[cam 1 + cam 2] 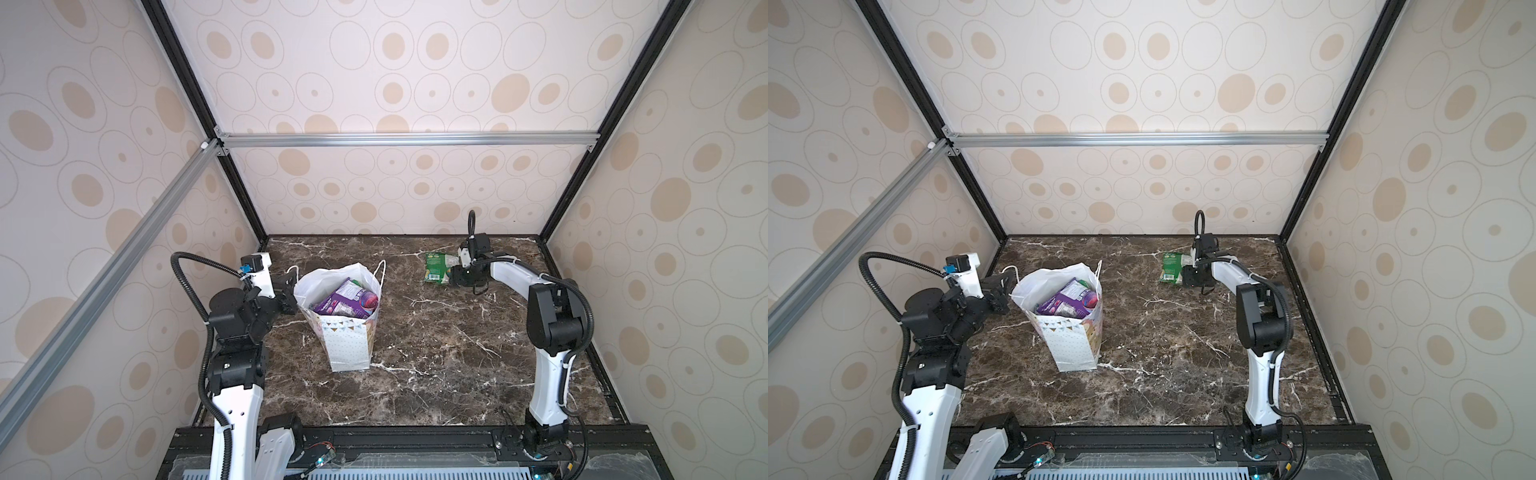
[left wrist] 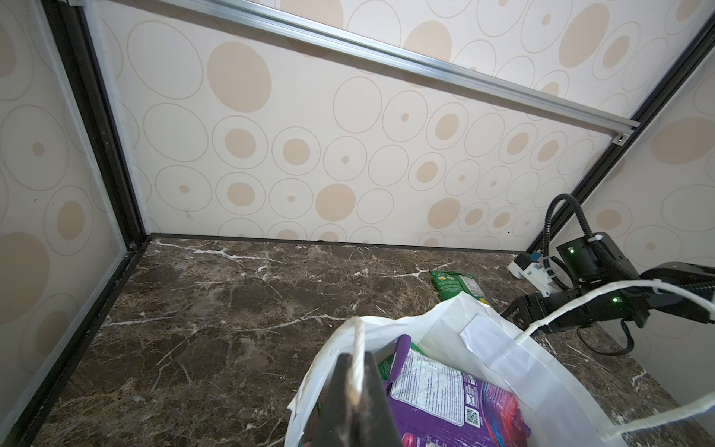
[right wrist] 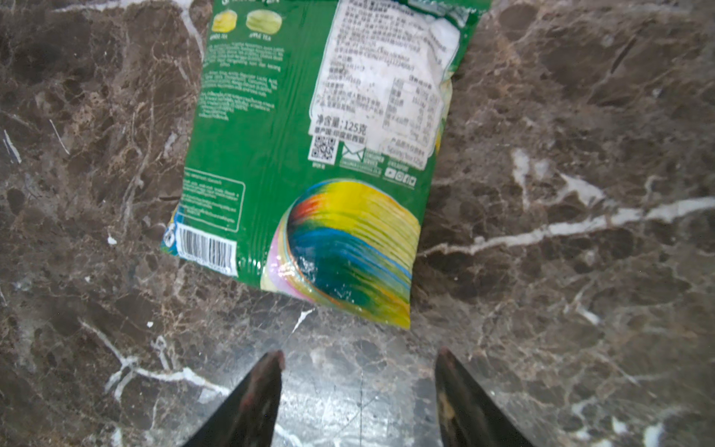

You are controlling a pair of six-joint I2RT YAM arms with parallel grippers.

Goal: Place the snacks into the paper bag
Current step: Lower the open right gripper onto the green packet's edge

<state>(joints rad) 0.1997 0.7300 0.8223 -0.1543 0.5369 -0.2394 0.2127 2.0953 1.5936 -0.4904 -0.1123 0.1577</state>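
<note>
The one snack not yet bagged, a flat green glossy plastic snack packet (image 1: 439,268), lies face down on the dark brown marble-pattern desk (image 1: 436,353), towards its far right corner. Its long axis runs roughly from the far edge to the near edge, slightly skewed. The right gripper (image 3: 360,356) is above the desk with its jaws wide and empty. In the right wrist view its fingertips (image 3: 271,367) sit just off the packet's short barcode end, close to it but not touching. The packet therefore lies straight ahead of that gripper, lengthwise to it. The right arm is much the nearer.

The left gripper (image 2: 356,363) is closed narrow on a white cord handle (image 2: 358,344) of the tall white paper bag (image 1: 349,345). The bag has small dots and a band of coloured bunting. It stands upright on the left half of the desk, well apart from the green packet, with its mouth open and purple packets (image 1: 345,301) showing inside.

The green packet's back reads "APPLE TEA" under a pale sweet. A white label carries Chinese print with "125", and there are a QR code, a barcode and social-media icons. The upper purple packet has a similar white label and a QR code, too small to read.
</note>
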